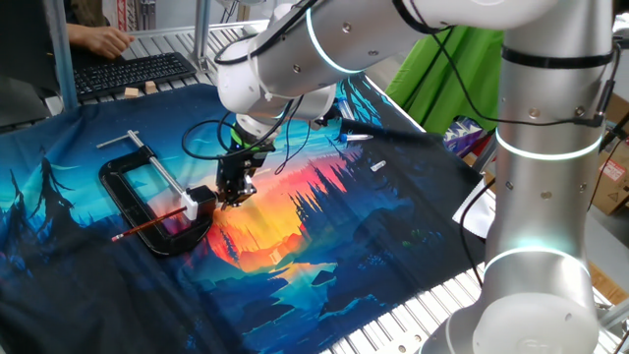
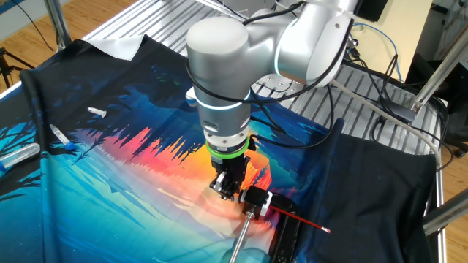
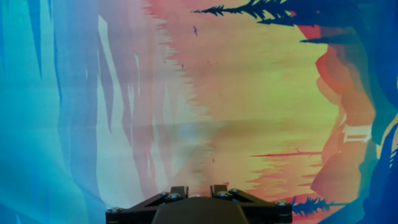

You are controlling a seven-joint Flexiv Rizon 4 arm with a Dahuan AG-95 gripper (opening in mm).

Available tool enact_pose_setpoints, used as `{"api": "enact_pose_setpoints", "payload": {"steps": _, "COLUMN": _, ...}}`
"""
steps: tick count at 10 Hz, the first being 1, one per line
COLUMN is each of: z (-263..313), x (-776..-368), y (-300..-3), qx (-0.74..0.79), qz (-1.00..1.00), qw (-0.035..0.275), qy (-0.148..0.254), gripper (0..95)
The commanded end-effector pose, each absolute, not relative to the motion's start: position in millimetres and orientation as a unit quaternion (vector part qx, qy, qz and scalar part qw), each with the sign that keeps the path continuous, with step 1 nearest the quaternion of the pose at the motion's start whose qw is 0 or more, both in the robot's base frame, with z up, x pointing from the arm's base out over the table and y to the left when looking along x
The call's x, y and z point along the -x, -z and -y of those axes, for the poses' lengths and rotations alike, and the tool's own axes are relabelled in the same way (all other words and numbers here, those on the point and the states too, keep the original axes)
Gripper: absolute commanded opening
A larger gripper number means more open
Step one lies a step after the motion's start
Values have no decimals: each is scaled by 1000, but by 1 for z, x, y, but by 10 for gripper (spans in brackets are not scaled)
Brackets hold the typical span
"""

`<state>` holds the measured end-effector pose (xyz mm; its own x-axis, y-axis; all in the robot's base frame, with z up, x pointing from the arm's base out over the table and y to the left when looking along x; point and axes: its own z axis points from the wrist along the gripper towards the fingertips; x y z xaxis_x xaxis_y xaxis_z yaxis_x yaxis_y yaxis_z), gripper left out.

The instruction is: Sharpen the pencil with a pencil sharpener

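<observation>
The red-orange pencil point(image 1: 149, 225) lies across the black C-clamp point(image 1: 147, 208), one end at the small sharpener block point(image 1: 200, 201) held at the clamp's jaw, the other end sticking out past the clamp's frame. This group sits toward one side edge of the printed forest-sunset cloth point(image 1: 324, 236). The gripper point(image 1: 235, 196) hangs just beside the sharpener over the orange part of the print, pointing down with nothing between its fingers; I cannot tell how far apart they stand. The clamp's silver screw rod point(image 1: 157, 169) points toward the keyboard point(image 1: 133, 73) beyond the cloth's far edge.

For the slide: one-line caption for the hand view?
Hand view: fingers barely visible at the bottom edge, above the sunset-forest printed cloth; no pencil in frame.
</observation>
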<state>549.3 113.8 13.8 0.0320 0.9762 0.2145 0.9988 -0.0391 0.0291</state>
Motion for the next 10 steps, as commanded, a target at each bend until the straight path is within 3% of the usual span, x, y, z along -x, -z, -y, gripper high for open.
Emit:
{"api": "enact_pose_setpoints", "payload": {"steps": 1, "z": -113, "x": -549, "y": -13, "qx": 712, "qz": 692, "qw": 72, "qy": 89, "gripper": 190}}
{"api": "enact_pose_setpoints", "payload": {"steps": 10, "z": -114, "x": -549, "y": -12, "qx": 705, "qz": 697, "qw": 89, "qy": 99, "gripper": 190}}
